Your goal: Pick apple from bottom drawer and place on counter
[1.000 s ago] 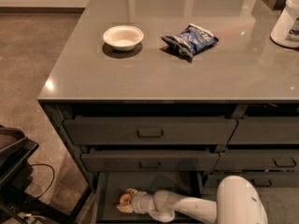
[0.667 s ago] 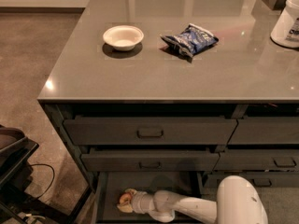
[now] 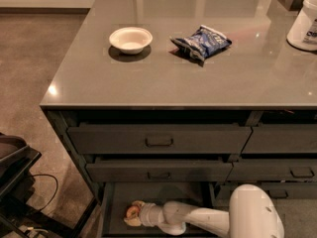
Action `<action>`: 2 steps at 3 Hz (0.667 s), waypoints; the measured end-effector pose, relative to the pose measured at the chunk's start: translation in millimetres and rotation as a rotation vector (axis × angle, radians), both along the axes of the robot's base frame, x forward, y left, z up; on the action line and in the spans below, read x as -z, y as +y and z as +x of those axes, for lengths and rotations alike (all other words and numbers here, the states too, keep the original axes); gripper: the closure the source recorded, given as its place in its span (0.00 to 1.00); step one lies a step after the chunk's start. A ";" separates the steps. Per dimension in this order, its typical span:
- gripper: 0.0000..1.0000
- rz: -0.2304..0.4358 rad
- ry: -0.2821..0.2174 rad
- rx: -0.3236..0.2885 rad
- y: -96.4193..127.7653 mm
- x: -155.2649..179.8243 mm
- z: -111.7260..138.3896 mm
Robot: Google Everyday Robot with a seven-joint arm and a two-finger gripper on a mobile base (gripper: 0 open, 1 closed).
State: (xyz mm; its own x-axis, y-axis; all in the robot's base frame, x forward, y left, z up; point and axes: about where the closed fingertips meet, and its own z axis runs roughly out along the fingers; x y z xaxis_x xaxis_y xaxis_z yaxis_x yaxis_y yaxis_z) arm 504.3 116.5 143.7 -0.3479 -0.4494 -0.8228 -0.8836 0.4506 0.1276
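Observation:
The bottom drawer (image 3: 166, 193) is pulled open under the counter (image 3: 163, 81). Inside it, at the front left, lies the apple (image 3: 132, 212), small, reddish with a yellowish patch. My gripper (image 3: 130, 213) reaches into the drawer from the right on its white arm (image 3: 198, 219). It is shut on the apple, one pale finger above it and one below. The apple still rests low in the drawer, partly hidden by the fingers.
On the counter stand a white bowl (image 3: 131, 38), a blue chip bag (image 3: 202, 42) and a white container (image 3: 304, 21) at the far right. Two closed drawers (image 3: 158, 141) with pull handles sit above the open one. Dark equipment with cables (image 3: 17, 172) stands on the floor at left.

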 end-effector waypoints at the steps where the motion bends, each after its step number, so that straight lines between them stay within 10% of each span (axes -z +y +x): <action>1: 1.00 -0.020 -0.010 -0.036 -11.3 -8.5 -0.3; 2: 1.00 -0.055 -0.011 -0.077 -40.0 -15.4 -1.0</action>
State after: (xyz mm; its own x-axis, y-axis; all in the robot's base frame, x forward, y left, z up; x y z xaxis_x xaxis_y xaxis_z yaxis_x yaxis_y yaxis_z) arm 503.3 76.5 159.2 -0.3014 -0.5191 -0.7998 -0.9173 0.3868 0.0947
